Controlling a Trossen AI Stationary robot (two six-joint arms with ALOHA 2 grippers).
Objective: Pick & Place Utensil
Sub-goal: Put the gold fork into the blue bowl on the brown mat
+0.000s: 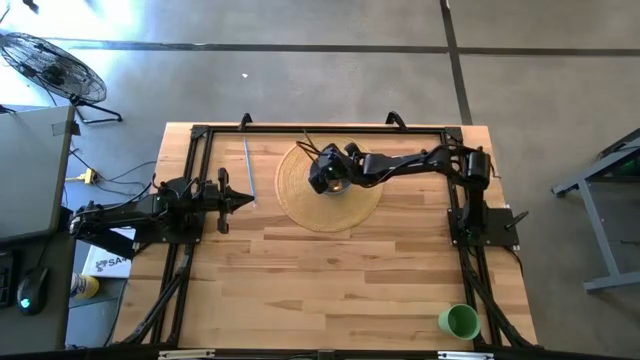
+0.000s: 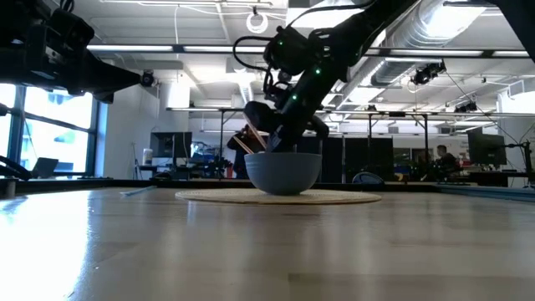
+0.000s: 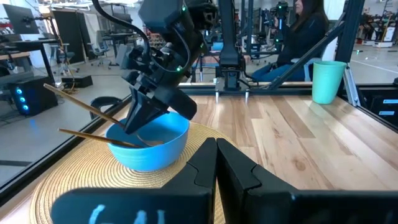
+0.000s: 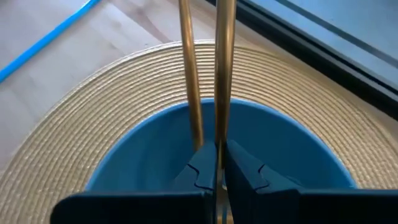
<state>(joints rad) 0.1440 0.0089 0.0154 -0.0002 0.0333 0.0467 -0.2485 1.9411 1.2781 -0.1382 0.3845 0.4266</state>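
Observation:
A blue bowl (image 3: 158,148) stands on a round woven mat (image 1: 300,208) at the table's far middle. Two brown chopsticks (image 3: 84,107) stick out of the bowl, slanting up over its rim. My right gripper (image 3: 138,127) reaches down into the bowl from above, shut on one chopstick (image 4: 224,68). The other chopstick (image 4: 190,87) lies beside it with its lower end inside the bowl. My left gripper (image 1: 248,201) hovers shut to the left of the mat, touching nothing. A thin blue utensil (image 1: 248,168) lies flat on the table left of the mat. My right gripper pinches one chopstick at its lower end (image 4: 219,140) between the two fingers, inside the bowl. The fingers (image 3: 134,118) come from above, slanting down, and lie along the stick. The stick slants up and out over the bowl's rim; whether its tip touches the bowl is hidden.
A green cup (image 1: 460,321) stands at the table's near right corner. A black frame rail (image 1: 320,129) runs along the far edge and down both sides. Bare wood lies between the mat and the near edge. A person sits in the room beyond the table.

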